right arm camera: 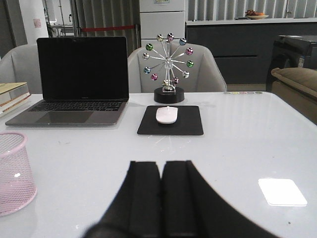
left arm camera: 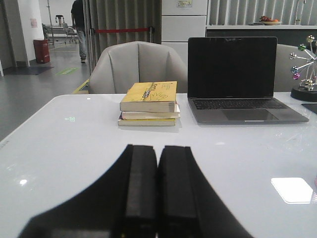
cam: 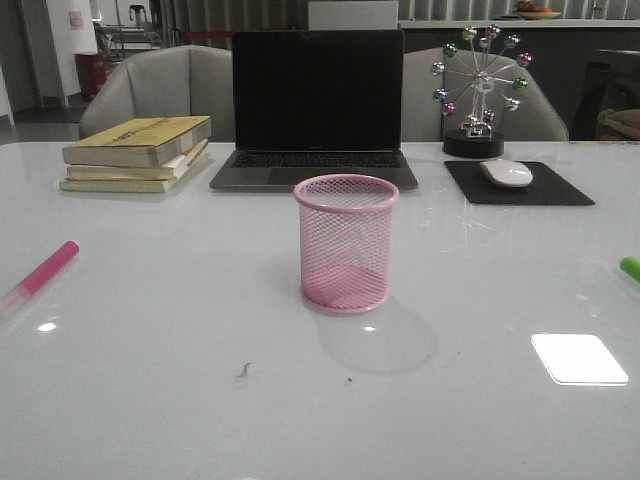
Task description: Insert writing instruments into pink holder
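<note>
Laptop (cam: 315, 110), book stack (cam: 140, 152) and mouse (cam: 506, 172) sit behind pink holder (cam: 346, 243), upright mid-table, empty. Pink marker (cam: 42, 272) lies far left; green marker (cam: 630, 267) is cut off at right edge. Left gripper (left arm camera: 157, 186) and right gripper (right arm camera: 161, 198) both closed, holding nothing.

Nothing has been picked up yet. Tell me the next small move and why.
Probably open the left gripper and reach toward the pink marker lying at the table's left edge. The cup stands empty, both grippers are shut and hold nothing, and the green marker barely shows at the right edge.
</note>
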{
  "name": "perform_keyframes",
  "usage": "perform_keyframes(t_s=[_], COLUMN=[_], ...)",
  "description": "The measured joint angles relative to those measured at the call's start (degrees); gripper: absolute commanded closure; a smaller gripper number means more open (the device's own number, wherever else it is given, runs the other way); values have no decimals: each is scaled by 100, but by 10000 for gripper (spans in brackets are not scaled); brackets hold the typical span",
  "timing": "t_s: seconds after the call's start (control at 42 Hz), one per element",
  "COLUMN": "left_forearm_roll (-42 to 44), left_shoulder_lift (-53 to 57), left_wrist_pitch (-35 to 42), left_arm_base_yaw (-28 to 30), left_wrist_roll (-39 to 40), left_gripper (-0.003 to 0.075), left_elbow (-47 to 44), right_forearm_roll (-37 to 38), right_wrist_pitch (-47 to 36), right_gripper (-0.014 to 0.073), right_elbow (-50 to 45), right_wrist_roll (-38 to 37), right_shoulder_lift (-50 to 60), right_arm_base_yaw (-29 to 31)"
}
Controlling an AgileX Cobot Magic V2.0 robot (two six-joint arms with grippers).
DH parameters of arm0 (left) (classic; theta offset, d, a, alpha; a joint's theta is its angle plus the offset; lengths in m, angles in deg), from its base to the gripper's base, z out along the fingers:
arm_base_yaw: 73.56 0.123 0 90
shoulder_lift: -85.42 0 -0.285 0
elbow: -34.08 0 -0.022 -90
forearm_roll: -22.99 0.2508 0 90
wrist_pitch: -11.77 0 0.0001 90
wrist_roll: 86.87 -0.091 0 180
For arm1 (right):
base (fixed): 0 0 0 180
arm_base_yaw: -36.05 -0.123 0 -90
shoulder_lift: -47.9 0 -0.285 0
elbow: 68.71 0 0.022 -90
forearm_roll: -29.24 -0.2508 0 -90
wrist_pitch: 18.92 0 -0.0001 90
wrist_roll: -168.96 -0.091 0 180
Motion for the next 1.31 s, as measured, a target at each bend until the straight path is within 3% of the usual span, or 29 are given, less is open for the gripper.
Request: perform_keyframes(t_s=[1.049, 1.311], left_forearm_roll=[0, 0], left_shoulder_lift=[0, 0], left_wrist_pitch=[0, 575], left_arm_base_yaw=[0, 0], left_wrist_roll=[0, 0], left_gripper=[623, 623], left_elbow=[0, 32], right_forearm_roll=[10, 129], right_wrist_pitch=[-4, 82], right_gripper=[524, 524], right_elbow=[0, 107], right_wrist_roll=[0, 0], right_shoulder_lift=[0, 0], right_arm_base_yaw=[0, 0])
